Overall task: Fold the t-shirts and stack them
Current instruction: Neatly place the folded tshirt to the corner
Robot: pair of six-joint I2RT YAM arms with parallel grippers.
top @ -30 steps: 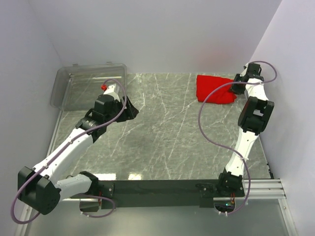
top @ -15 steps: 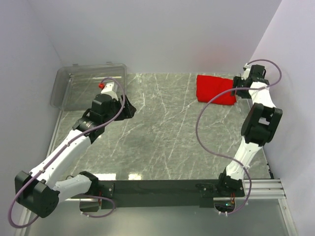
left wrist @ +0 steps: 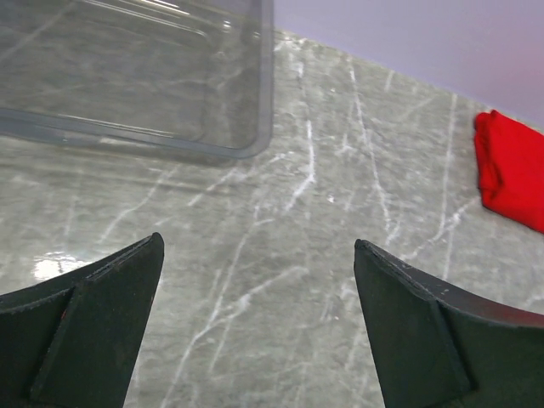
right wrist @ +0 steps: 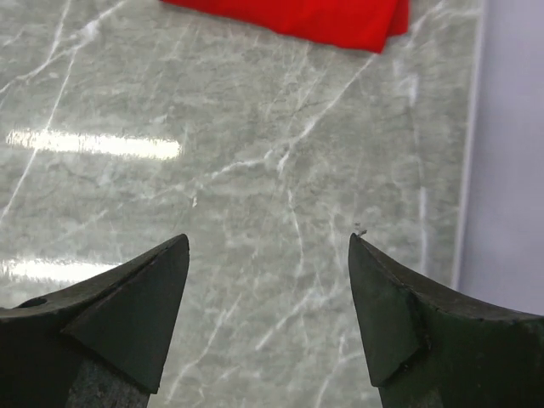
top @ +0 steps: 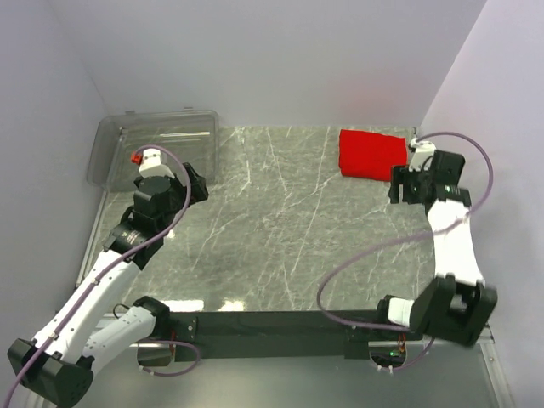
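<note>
Lying folded at the far right corner of the desk (top: 289, 229), the red t-shirt (top: 372, 154) is looking soft, light and limp, so a pinch on a layered edge is probably holding better than one on its middle. The left gripper (left wrist: 257, 242) and the right gripper (right wrist: 268, 239) are both standing with jaws spread wide and holding nothing, the right near the shirt, the left well apart by the clear plastic bin (top: 153, 149) at the far left corner. Glossy marbled desk is likely letting cloth slide, and pale walls are crowding three sides.
</note>
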